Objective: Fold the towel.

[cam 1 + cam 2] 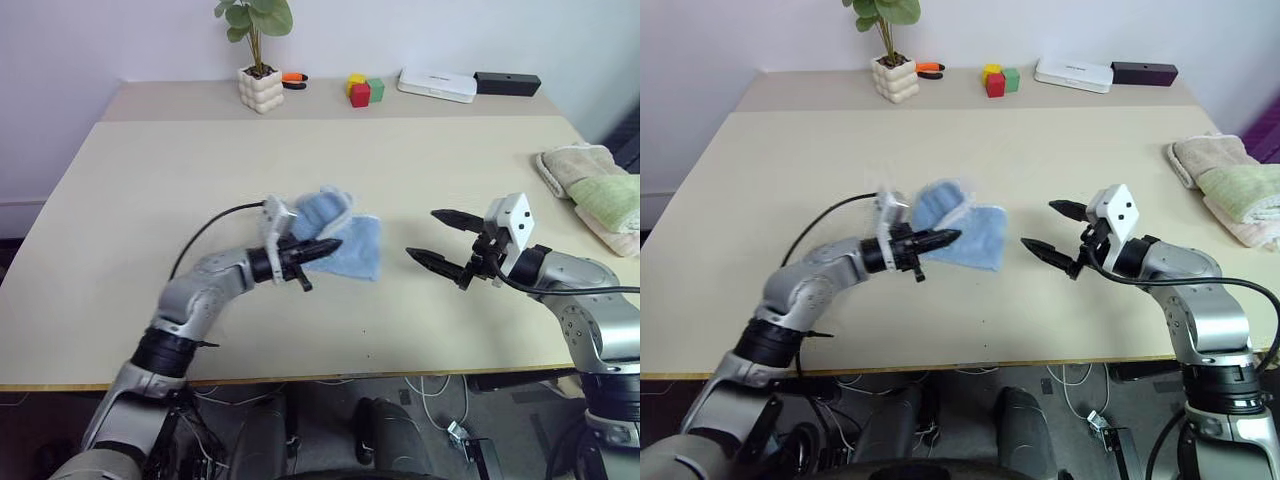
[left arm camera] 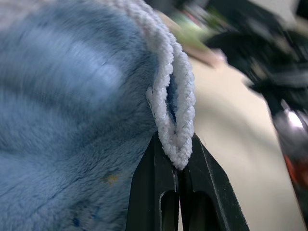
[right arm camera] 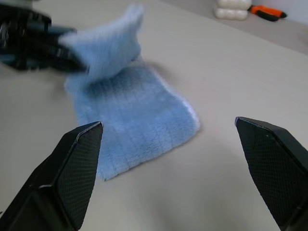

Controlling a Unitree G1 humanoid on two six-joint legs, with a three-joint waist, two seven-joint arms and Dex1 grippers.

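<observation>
The light blue towel [image 1: 345, 245] lies near the middle of the table, one end lifted and folded back over the rest. My left gripper [image 1: 330, 245] is shut on that raised end, its fingers [image 2: 159, 192] pinching the pale doubled hem [image 2: 175, 120] and pointing toward the right arm. The flat part of the towel [image 3: 139, 130] rests on the table. My right gripper [image 1: 432, 238] hovers open to the right of the towel, apart from it, with nothing between its fingers [image 3: 79, 163].
Folded beige and pale green towels [image 1: 600, 195] are stacked at the table's right edge. Along the back stand a potted plant [image 1: 260, 85], an orange-handled tool [image 1: 294, 79], coloured blocks [image 1: 364, 90], a white box [image 1: 436, 84] and a black box [image 1: 506, 83].
</observation>
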